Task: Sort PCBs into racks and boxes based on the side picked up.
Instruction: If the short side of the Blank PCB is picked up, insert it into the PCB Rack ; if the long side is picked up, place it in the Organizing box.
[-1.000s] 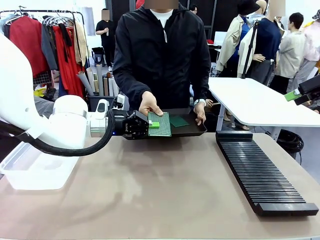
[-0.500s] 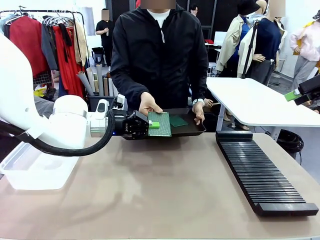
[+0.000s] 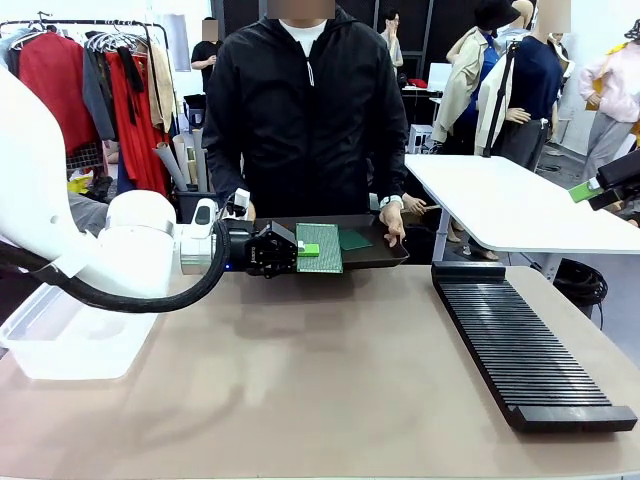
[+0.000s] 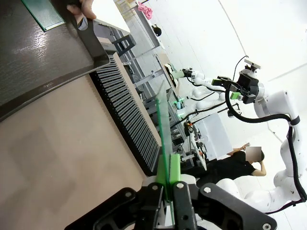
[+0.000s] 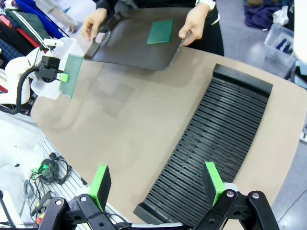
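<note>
My left gripper [image 3: 303, 250] is shut on the left edge of a green PCB [image 3: 320, 247], dotted face up, held level over the table's far edge beside the black tray [image 3: 385, 258]. In the left wrist view that PCB [image 4: 162, 129] stands edge-on between the shut fingers [image 4: 175, 175]. A second, darker PCB [image 3: 353, 240] lies on the tray, which the person holds by both ends. The long black rack [image 3: 520, 345] lies at the right. The clear box [image 3: 60, 340] sits at the left edge. My right gripper [image 5: 157, 184] hangs open high above the rack [image 5: 216, 139].
The person's hands [image 5: 93, 21] grip the tray's handles [image 5: 194, 24] at the far side of the table. A white table [image 3: 510, 205] stands behind on the right. The brown tabletop [image 3: 300, 380] lies between box and rack.
The person's hand has let go of the held PCB and gone back to the tray's handle. The tray has shifted slightly. My left gripper has not moved.
</note>
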You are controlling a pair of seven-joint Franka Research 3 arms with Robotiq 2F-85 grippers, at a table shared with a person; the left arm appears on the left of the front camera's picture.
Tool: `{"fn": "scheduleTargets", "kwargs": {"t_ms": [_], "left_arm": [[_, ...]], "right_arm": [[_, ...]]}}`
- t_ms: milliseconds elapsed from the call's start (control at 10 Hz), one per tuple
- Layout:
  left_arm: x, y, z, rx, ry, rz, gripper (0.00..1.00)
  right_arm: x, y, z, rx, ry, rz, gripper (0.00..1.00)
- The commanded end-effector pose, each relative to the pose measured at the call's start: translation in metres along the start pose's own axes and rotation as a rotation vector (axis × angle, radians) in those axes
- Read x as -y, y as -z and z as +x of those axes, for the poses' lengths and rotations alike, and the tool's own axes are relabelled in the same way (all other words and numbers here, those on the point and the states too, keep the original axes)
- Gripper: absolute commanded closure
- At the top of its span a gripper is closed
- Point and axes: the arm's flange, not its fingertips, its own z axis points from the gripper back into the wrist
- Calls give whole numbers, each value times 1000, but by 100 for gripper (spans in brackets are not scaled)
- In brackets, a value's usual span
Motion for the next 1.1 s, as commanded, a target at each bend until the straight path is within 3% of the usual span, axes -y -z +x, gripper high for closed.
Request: {"fn": "scheduleTargets", "kwargs": {"t_ms": [0, 800, 1000], "left_arm": [[0, 0, 0, 1, 0, -2, 100], [0, 0, 0, 0, 0, 0, 100], [6, -30, 28, -26, -40, 30, 100]], "right_arm": [[-1, -1, 0, 3, -2, 3, 0], [-1, -1, 0, 3, -2, 3, 0], [-1, -1, 0, 3, -2, 3, 0]]}}
